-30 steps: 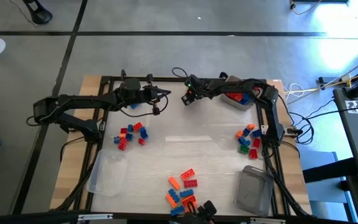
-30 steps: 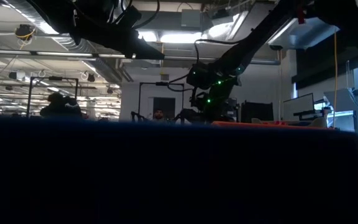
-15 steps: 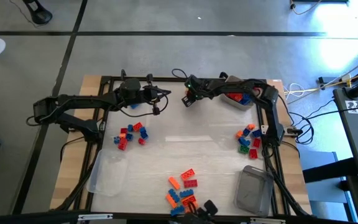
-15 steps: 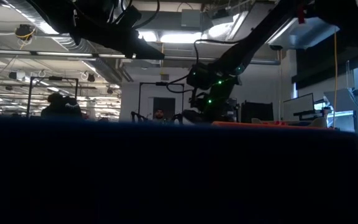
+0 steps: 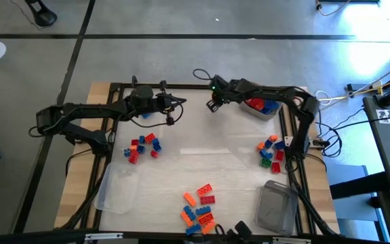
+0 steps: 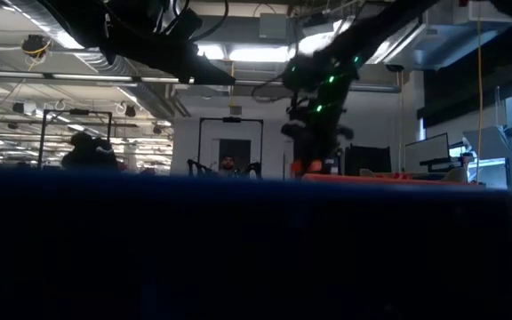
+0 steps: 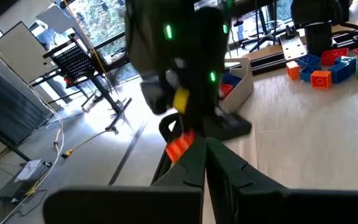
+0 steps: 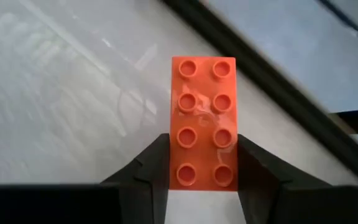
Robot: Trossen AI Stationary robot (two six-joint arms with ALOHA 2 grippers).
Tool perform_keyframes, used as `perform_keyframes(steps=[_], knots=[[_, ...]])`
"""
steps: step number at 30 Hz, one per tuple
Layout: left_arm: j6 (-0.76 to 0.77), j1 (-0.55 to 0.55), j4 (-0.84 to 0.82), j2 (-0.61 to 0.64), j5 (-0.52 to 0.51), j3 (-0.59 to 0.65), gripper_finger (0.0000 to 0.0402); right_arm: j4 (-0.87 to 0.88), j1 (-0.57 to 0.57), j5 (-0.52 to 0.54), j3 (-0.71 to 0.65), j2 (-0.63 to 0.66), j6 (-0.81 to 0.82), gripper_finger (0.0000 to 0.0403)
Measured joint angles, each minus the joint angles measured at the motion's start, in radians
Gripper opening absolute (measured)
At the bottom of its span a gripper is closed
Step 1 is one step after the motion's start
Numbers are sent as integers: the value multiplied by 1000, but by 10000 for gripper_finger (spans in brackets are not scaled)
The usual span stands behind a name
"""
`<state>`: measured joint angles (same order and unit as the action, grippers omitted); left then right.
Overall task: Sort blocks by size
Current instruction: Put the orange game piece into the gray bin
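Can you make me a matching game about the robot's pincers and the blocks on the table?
Things:
1. right pincer
2. left pincer
3. tub at the far right
4. tub at the near right

States:
A. shut, holding nothing
B. has red and blue blocks inside
C. shut on an orange block
D. no blocks in it

Pairs: 1-C, 2-A, 3-B, 4-D
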<state>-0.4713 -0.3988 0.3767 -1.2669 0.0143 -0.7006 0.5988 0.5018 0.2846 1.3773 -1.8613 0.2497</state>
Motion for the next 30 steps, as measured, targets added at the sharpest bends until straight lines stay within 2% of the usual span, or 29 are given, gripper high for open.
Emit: perform_keyframes(steps=[8,13,16,23,30], knots=[[0,0,0,0,0,0,0,224,0,121,0,198,4,149],[0,0,0,0,0,0,0,364,3,229,-10,302,37,141],[0,0,0,0,0,0,0,400,3,239,-49,364,53,142],[0,0,0,0,0,0,0,422,3,239,-193,524,93,146],[0,0,6,0,0,0,0,358,3,240,-383,648,115,148]])
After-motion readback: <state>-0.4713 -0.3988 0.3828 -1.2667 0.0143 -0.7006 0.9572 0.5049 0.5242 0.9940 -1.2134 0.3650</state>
